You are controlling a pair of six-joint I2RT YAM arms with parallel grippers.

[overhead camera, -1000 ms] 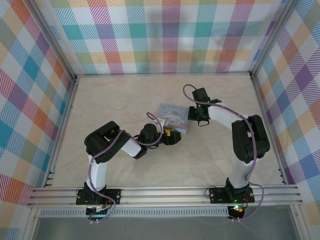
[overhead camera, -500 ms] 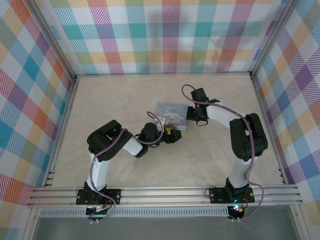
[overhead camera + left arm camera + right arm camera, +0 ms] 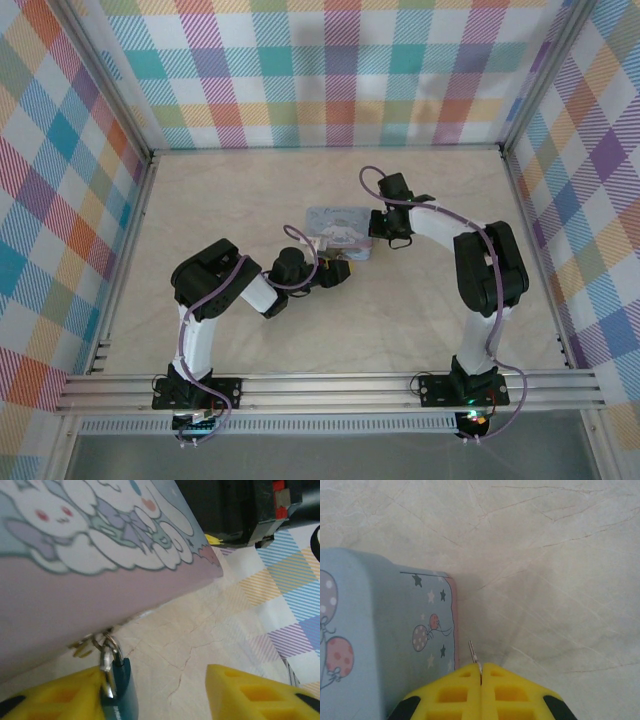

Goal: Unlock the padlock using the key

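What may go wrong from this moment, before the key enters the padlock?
1. The right gripper pinches the key with just a thin tip showing; pushed against the padlock, it may twist or slip.
2. The left gripper is open, and the padlock, hanging at the box, merely leans on one finger; it may swing away when the key touches it.

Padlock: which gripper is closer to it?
Left. The left gripper has the padlock between its open fingers, against one of them. The right gripper is off beside the box, shut on the key.
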